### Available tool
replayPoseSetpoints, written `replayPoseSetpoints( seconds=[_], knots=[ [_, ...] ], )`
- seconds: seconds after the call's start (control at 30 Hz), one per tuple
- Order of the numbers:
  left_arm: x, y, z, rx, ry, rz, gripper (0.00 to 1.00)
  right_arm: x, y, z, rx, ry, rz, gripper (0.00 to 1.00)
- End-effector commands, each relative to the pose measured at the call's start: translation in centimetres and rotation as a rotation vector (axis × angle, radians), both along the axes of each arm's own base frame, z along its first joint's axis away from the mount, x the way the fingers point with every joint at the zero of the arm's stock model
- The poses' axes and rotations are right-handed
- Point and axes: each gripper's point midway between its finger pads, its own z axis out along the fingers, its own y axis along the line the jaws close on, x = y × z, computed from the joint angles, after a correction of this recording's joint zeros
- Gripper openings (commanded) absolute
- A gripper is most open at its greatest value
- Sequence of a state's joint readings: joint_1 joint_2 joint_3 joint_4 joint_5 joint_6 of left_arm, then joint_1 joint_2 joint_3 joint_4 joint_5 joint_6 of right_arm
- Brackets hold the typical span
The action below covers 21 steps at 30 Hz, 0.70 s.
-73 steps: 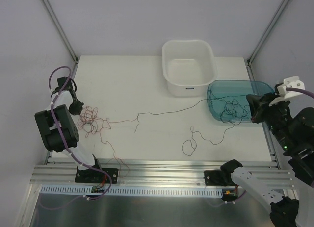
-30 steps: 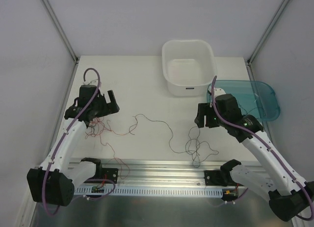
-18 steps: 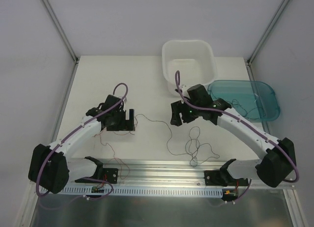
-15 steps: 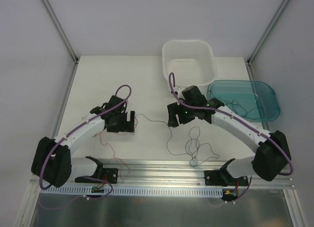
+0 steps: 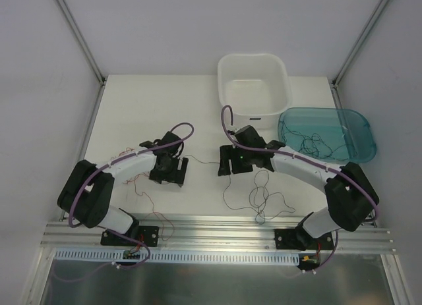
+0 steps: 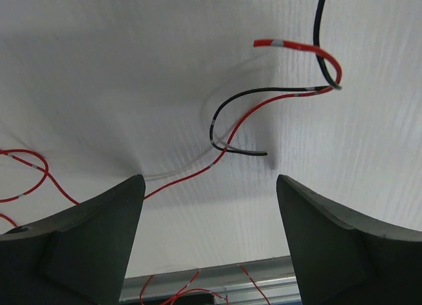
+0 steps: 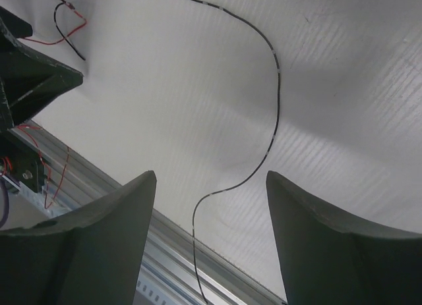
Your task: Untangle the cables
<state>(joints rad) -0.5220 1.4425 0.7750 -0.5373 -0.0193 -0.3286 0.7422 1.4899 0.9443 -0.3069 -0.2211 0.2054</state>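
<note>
- From overhead, the two arms lean in toward the middle of the table (image 5: 158, 107). The left gripper (image 5: 174, 171) is at 9 o'clock of the right gripper (image 5: 226, 166), the two near each other.
- A thin strand runs across the gap between them.
- The red cable (image 5: 148, 201) trails loose at 7 o'clock of the left gripper. The black cable (image 5: 260, 194) lies in loops at 5 o'clock of the right gripper, and more dark strands sit inside the teal tray (image 5: 361, 135).
- A white tub (image 5: 254, 110) stands at 12 o'clock of the right gripper.
- Left wrist view: the left gripper (image 6: 210, 180) has its jaws apart and grips nothing. The red cable (image 6: 245, 126) curves up toward 1 o'clock across the table, crossed by the black cable (image 6: 232, 102); both lie ahead of the fingertips.
- Right wrist view: the right gripper (image 7: 211, 176) is spread wide, holding nothing. The black cable (image 7: 275, 94) snakes down from 12 o'clock and passes between the fingers toward the rail (image 7: 171, 259).
</note>
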Motion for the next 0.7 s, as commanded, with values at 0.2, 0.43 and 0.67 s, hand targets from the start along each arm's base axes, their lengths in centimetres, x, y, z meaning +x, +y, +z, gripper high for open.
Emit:
replayPoseSetpoints(
  seconds=[0.2,0.43,0.67],
  knots=[
    [0.2,-0.4,-0.7,0.057,0.019,-0.042,0.57,0.0,1.9,-1.4,0.022,0.031,-0.109,0.70],
    [-0.7,-1.1,-0.9,0.033,0.045,-0.062,0.15,0.2,-0.7,-3.7,-0.137,0.027,-0.207,0.67],
    [-0.7,-1.9,0.3,-0.028,0.024,-0.072,0.00,0.3,-1.7,-4.8,-0.192,0.043,-0.272,0.63]
  ],
)
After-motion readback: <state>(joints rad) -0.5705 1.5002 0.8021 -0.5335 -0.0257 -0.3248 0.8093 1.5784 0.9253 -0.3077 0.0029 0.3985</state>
